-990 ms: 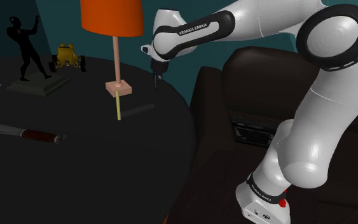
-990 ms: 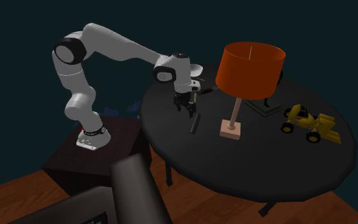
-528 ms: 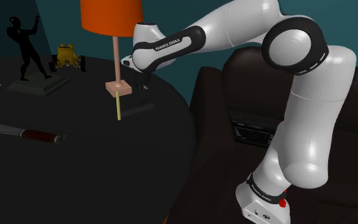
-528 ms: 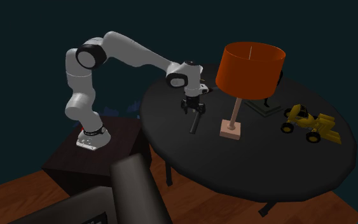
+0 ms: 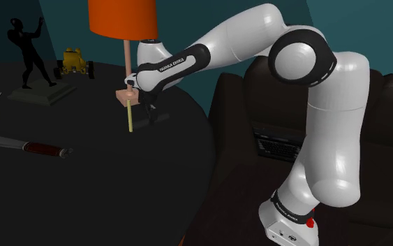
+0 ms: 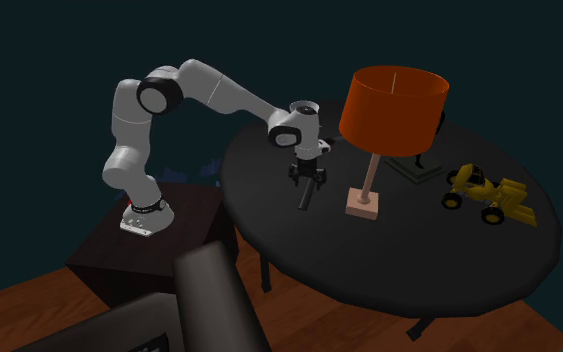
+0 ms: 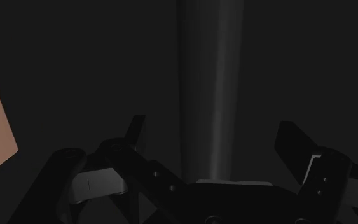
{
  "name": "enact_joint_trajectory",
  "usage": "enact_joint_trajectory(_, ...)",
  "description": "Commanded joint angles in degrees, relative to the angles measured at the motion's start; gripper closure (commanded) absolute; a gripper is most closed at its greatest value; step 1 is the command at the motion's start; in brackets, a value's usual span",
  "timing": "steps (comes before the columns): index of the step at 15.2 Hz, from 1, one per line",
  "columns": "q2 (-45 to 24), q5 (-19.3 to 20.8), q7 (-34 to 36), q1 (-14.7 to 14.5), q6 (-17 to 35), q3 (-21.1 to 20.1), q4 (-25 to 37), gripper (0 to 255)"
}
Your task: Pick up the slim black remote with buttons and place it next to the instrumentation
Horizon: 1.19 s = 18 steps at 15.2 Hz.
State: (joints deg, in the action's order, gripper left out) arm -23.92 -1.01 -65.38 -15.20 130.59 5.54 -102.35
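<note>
The gripper has dropped, spread wide, the remote lying between its jaws.

The arm stands up from its base at the shoulder view's lower right, folds over at a dark elbow high up, and slopes down toward that view's left. At its end the wrist is bent so that the black gripper points downward. In the second exterior view the arm slants down to that view's right. In the wrist view the two fingers stand wide apart.
</note>
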Motion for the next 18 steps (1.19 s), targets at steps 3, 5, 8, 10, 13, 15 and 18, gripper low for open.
enact_joint_trajectory(3, -1.3, -0.1, -0.1, 0.1, 1.6, -0.1, -0.2, 0)
enact_joint_trajectory(5, -1.3, -0.1, -0.1, 0.1, 1.6, -0.1, -0.2, 0)
enact_joint_trajectory(8, -1.3, -0.1, -0.1, 0.1, 1.6, -0.1, -0.2, 0)
enact_joint_trajectory(10, -1.3, -0.1, -0.1, 0.1, 1.6, -0.1, -0.2, 0)
enact_joint_trajectory(13, -1.3, -0.1, -0.1, 0.1, 1.6, -0.1, -0.2, 255)
enact_joint_trajectory(15, -1.3, -0.1, -0.1, 0.1, 1.5, -0.1, -0.1, 255)
enact_joint_trajectory(18, -1.3, -0.1, -0.2, 0.1, 1.4, -0.1, -0.1, 255)
